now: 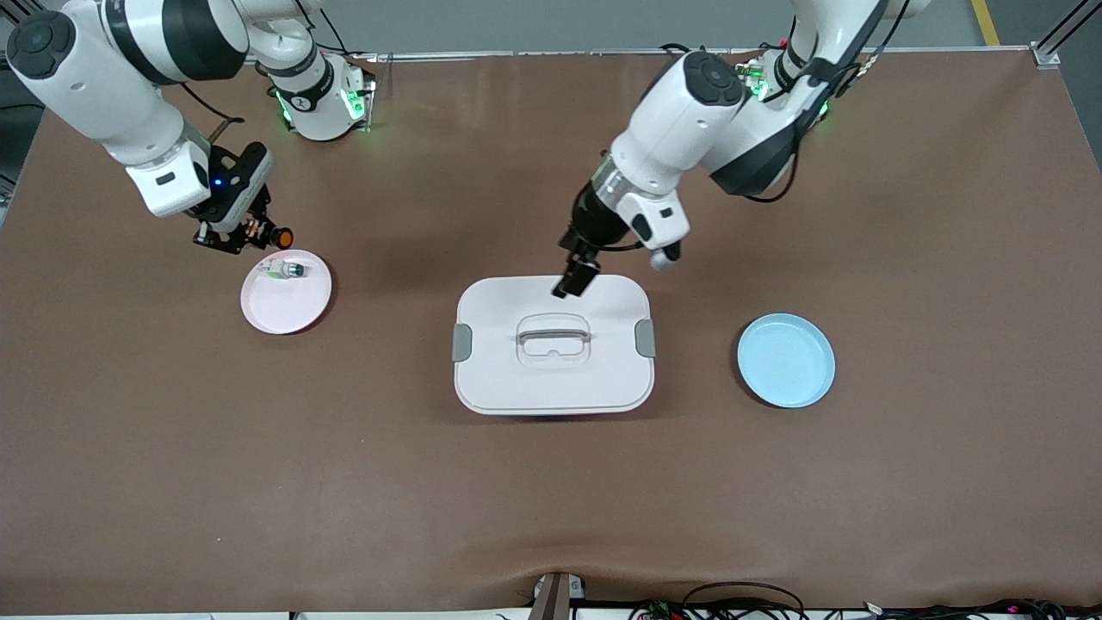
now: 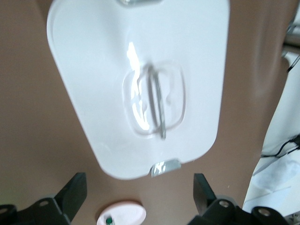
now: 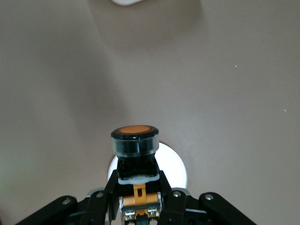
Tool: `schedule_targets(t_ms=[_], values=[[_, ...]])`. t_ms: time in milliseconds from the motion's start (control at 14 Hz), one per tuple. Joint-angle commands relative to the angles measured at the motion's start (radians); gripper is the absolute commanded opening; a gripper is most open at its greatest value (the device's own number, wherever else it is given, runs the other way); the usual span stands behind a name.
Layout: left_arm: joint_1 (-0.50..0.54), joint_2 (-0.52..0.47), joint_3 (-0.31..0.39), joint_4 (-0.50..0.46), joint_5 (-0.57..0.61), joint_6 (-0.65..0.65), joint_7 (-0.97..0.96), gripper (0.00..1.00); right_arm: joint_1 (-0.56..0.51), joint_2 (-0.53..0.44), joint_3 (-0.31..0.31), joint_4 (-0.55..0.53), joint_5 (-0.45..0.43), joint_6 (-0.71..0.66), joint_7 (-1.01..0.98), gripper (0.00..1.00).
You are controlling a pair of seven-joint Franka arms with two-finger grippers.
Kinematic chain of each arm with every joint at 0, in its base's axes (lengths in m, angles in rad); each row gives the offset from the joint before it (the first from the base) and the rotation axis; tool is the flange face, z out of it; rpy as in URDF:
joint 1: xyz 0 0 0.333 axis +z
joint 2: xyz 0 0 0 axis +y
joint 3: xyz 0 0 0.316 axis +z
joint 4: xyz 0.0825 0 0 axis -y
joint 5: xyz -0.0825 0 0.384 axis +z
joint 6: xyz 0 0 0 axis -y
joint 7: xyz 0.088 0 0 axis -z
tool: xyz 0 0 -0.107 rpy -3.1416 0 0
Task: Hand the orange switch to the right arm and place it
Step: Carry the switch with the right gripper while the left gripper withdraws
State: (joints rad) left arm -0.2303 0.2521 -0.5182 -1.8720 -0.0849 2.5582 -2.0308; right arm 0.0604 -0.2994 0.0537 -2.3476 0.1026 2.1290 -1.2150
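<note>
Toward the right arm's end of the bench, the right tool (image 1: 244, 231) hangs high above the bench near the pink plate (image 1: 284, 306), its fingers (image 3: 111, 194) clamped on the orange switch (image 1: 269, 233); the right wrist view shows the black body pinched between the pads, orange cap pointing outward. On the pink plate already lies a small clear part with a green cap (image 1: 285, 270). The handover therefore appears complete (the switch sits in the right arm's grip alone), and what remains, by judgement, is the placing: lowering and release, presumably onto this plate.

At the middle of the bench stands a white lidded box (image 1: 553, 345) with grey side clips and a recessed handle. Over the box edge farthest from the front camera passes the left tool (image 1: 574, 280), fingers (image 2: 72, 193) spread wide and empty; this arm is on the move.

Toward the left arm's end of the bench lies a light-blue plate (image 1: 785, 360), with nothing on it.
</note>
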Motion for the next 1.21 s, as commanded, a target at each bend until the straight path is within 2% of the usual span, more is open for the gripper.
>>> schedule_targets(t_ms=[0, 214, 499, 783, 1140], values=[[0.060, -0.108, -0.003, -0.119, 0.034, -0.003, 0.097, 1.00, -0.074, 0.034, 0.014, -0.027, -0.021, 0.060, -0.154, 0.00], [0.121, -0.163, -0.005, -0.185, 0.034, -0.004, 0.286, 1.00, -0.106, 0.057, 0.014, -0.107, -0.024, 0.179, -0.219, 0.00], [0.227, -0.203, -0.003, -0.214, 0.034, -0.036, 0.533, 1.00, -0.113, 0.154, 0.014, -0.150, -0.072, 0.284, -0.236, 0.00], [0.353, -0.223, -0.003, -0.213, 0.033, -0.197, 0.922, 1.00, -0.134, 0.206, 0.014, -0.254, -0.076, 0.446, -0.245, 0.00], [0.515, -0.232, -0.003, -0.213, 0.033, -0.291, 1.479, 1.00, -0.204, 0.307, 0.014, -0.280, -0.076, 0.580, -0.354, 0.00]])
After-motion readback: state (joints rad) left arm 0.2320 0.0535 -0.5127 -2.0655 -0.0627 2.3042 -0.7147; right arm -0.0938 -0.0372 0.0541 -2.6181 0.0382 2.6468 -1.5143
